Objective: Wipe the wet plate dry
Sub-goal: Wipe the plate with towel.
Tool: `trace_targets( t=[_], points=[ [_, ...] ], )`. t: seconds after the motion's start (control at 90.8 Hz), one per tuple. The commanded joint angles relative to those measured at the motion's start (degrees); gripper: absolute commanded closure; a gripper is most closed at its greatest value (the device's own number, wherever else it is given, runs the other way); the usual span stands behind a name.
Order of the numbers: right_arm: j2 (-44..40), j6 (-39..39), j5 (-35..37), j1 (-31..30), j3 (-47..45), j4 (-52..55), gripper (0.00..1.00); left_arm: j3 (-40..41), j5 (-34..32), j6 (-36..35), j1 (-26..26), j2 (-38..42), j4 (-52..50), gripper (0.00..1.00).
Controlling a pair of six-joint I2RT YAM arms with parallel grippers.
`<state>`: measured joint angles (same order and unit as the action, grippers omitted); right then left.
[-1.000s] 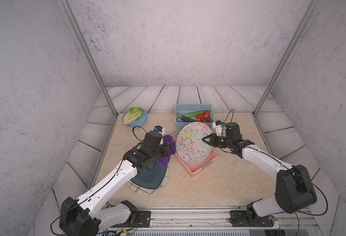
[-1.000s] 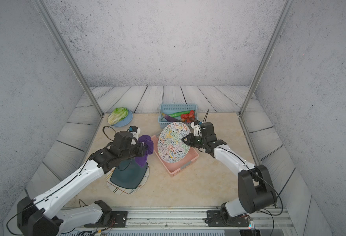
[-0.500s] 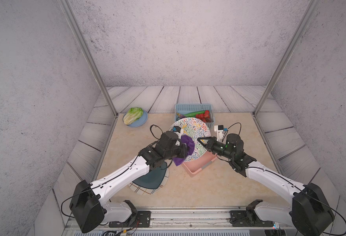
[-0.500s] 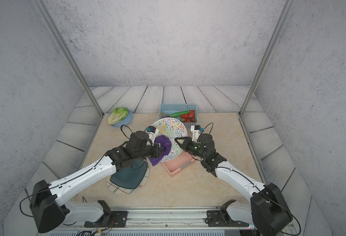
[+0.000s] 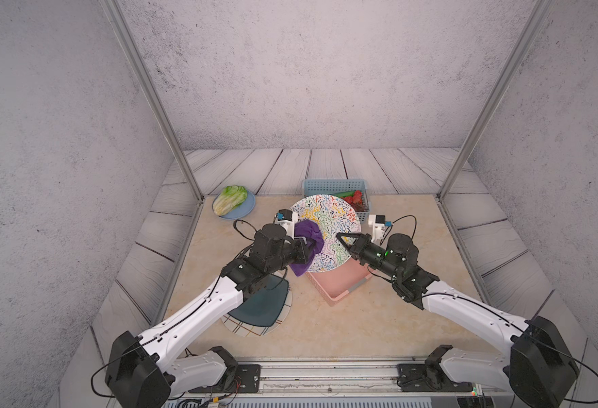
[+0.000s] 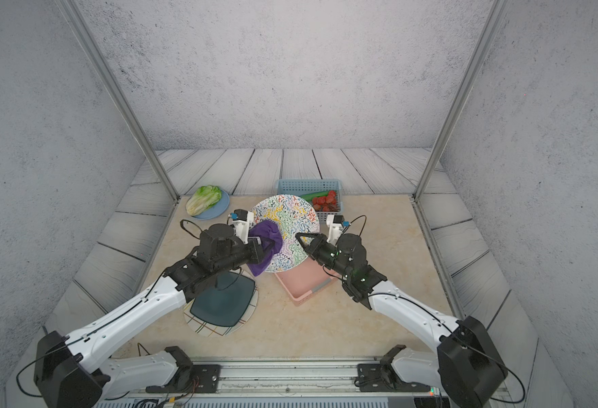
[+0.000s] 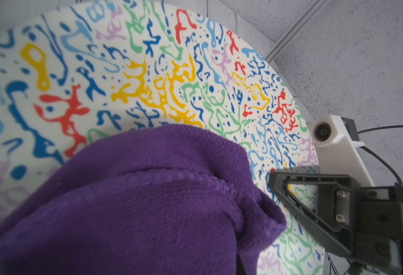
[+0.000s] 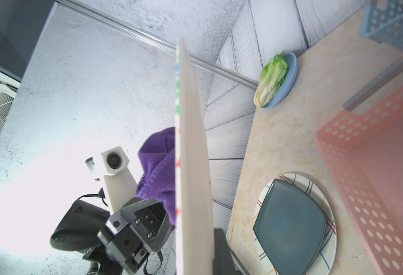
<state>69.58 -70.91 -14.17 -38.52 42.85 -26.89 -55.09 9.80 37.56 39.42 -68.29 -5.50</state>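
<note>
Holding centre stage above your pale bench is the wet plate, a round one covered in coloured squiggles, up on edge and tilted so its painted face looks toward your left arm. The right wrist view shows the plate edge-on, a thin pale blade. Held that way, the face is open to a sideways wipe, and any water should run down rather than pool.

Beneath its lower edge sits the pink basket, well placed to catch drips; whether the two touch cannot be told.

Nearer your left arm, a dark square plate rests on a striped round plate, clear of the work. At the back, a blue basket of vegetables and a blue dish of lettuce stand well away from the action.

Smaller, and doing the work, is the purple cloth. It is bunched into a pad and pressed against the plate's face on the side nearest your left arm. Most of the pattern beyond it is uncovered, so judge the drying as only partly done.

Smallest are the tools. Your left tool is clamped tight on a fold of the cloth, half buried in it. Your right tool pinches the plate's rim, its jaws pressed onto the thin edge on the side away from the cloth, bracing the plate against your push.
</note>
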Motion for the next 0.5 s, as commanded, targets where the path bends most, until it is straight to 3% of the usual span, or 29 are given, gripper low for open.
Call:
trace_targets(
  t=[0.0, 0.143, 0.231, 0.297, 0.385, 0.484],
  points=[
    [-4.2, 0.6, -7.2, -6.6, 8.0, -17.6, 1.0, 2.6, 1.6, 1.0, 1.8, -5.8, -7.9, 1.0],
    [-5.9, 0.9, -7.8, -9.3, 6.9, -17.8, 1.0, 4.3, -2.2, 2.1, -2.7, -1.0, -7.0, 1.0],
    [-7.4, 2.9, -9.3, -11.3, 5.8, -15.8, 1.0, -1.3, -2.2, -1.7, -7.1, 1.1, -11.2, 1.0],
    [-8.2, 4.4, -9.7, -13.1, 4.8, -14.9, 1.0, -6.0, 0.5, -6.3, -7.5, 0.1, -14.5, 1.0],
    [-8.5, 5.1, -9.6, -14.1, 4.7, -15.0, 1.0, -9.4, 6.6, -9.9, -3.5, -3.4, -15.0, 1.0],
    [-8.3, 2.6, -5.3, -13.8, 3.7, -19.9, 1.0, -11.2, 5.6, -15.0, 6.6, -7.4, -15.0, 1.0]
  ],
)
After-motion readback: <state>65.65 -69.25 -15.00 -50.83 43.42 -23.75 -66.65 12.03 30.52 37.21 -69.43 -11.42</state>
